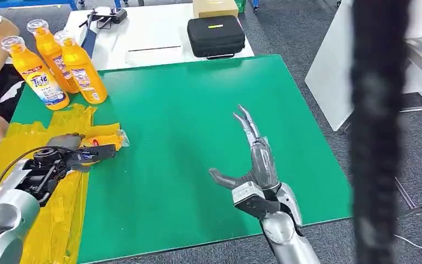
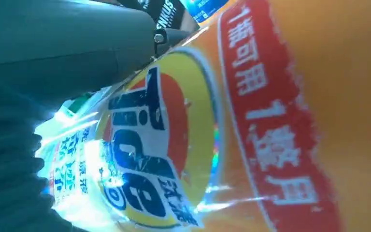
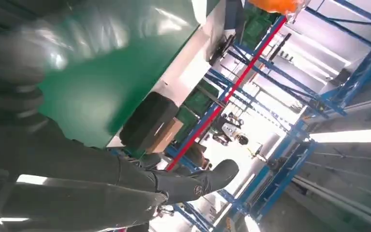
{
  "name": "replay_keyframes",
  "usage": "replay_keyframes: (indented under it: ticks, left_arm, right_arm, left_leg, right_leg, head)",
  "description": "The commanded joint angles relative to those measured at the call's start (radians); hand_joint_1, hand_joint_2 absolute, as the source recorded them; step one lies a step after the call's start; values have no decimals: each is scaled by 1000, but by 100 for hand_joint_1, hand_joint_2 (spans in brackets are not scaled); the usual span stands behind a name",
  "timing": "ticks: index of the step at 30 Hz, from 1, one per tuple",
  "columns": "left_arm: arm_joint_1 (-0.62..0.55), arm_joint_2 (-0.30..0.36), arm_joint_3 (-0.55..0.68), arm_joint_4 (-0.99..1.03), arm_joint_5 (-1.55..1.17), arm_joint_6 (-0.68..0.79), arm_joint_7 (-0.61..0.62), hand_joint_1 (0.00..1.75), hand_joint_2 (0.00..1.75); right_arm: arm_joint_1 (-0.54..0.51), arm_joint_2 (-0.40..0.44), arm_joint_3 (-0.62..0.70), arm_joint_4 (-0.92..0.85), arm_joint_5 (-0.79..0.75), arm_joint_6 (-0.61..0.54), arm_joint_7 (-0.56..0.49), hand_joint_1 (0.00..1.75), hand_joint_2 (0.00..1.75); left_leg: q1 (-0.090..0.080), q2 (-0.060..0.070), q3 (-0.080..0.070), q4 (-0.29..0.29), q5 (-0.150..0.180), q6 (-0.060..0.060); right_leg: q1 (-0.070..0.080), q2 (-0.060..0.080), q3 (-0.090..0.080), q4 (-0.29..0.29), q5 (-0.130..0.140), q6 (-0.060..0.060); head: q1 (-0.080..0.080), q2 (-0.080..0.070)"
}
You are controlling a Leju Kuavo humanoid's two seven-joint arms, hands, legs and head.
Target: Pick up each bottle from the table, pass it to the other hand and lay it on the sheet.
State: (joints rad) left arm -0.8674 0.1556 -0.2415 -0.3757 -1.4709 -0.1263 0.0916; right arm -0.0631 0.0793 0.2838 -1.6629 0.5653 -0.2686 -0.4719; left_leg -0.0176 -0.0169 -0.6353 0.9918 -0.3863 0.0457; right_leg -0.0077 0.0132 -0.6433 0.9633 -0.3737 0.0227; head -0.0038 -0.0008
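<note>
Orange bottle (image 1: 101, 144) lies on the yellow sheet (image 1: 60, 209) at the green table's (image 1: 198, 137) left side, with the left hand (image 1: 68, 157) open at it; the left wrist view adds its Tide label (image 2: 145, 159) close up. Three more bottles (image 1: 60, 66) stand behind. Further right, the right hand (image 1: 253, 165) hovers with fingers spread, holding nothing.

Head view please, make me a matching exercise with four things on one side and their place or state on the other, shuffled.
Things:
1. left hand
2. right hand
3. three standing bottles
4. black case

Place or state:
A. on the white table beyond the green mat
B. empty, fingers spread over the green mat
C. upright at the mat's far left corner
D. open at a bottle lying on the yellow sheet

Pairs: 1-D, 2-B, 3-C, 4-A
</note>
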Motion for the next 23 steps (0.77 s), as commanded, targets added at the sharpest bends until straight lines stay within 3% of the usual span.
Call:
replay_keyframes:
  ticks: [1, 4, 5, 6, 10, 19, 21, 23]
  left_arm:
    - [-4, -48, 109, -34, 48, 238, -19, 0, 0]
    - [-11, -54, 109, -39, 48, 232, -20, 0, 0]
    - [-10, -52, 109, -39, 48, 231, -21, 0, 0]
    - [-8, -50, 109, -39, 48, 231, -21, 0, 0]
    - [68, -78, 193, -227, 107, 414, -45, 0, 0]
    - [90, -80, 196, -275, 108, 402, -45, 0, 0]
    - [126, -99, 228, -373, 139, 469, -71, 0, 0]
    - [187, -117, 250, -539, 210, 431, -106, 0, 0]
  right_arm:
    - [-8, 28, -59, 34, -2, 22, 4, 0, 175]
    - [-5, 26, -59, 30, -2, 23, 4, 0, 175]
    - [-5, 26, -59, 29, -2, 24, 4, 0, 175]
    - [-5, 26, -59, 28, -2, 24, 4, 0, 175]
    - [7, 29, -64, 14, -1, 29, 7, 0, 175]
    - [8, 31, -65, 14, 0, 27, 7, 0, 175]
    - [9, 31, -66, 18, -1, 22, 7, 0, 175]
    - [10, 32, -73, 30, -6, 19, 7, 0, 175]
  left_leg:
    - [2, 1, 6, 1, -3, -4]
    - [4, 0, 14, 5, -9, -7]
    - [1, -1, 4, 1, -3, -3]
    - [2, -1, 5, 2, -3, -3]
    - [1, 1, 7, 1, -4, -4]
    - [1, 1, 7, 2, -4, -4]
    - [1, 1, 4, 1, -3, -3]
    - [2, 1, 7, 2, -5, -4]
  right_leg:
    - [2, -2, 7, 0, -3, -1]
    - [4, -5, 15, 3, -9, -1]
    - [2, -3, 5, 0, -3, 0]
    - [2, -3, 6, 0, -3, 0]
    - [2, -1, 8, 0, -4, 0]
    - [2, -2, 7, 1, -4, -1]
    - [1, -2, 4, 0, -2, 0]
    - [2, -2, 8, 1, -5, -1]
  head:
    - [0, 0]
    - [0, 0]
    - [0, 0]
    - [0, 0]
    - [0, 0]
    - [0, 0]
    - [0, 0]
    - [0, 0]
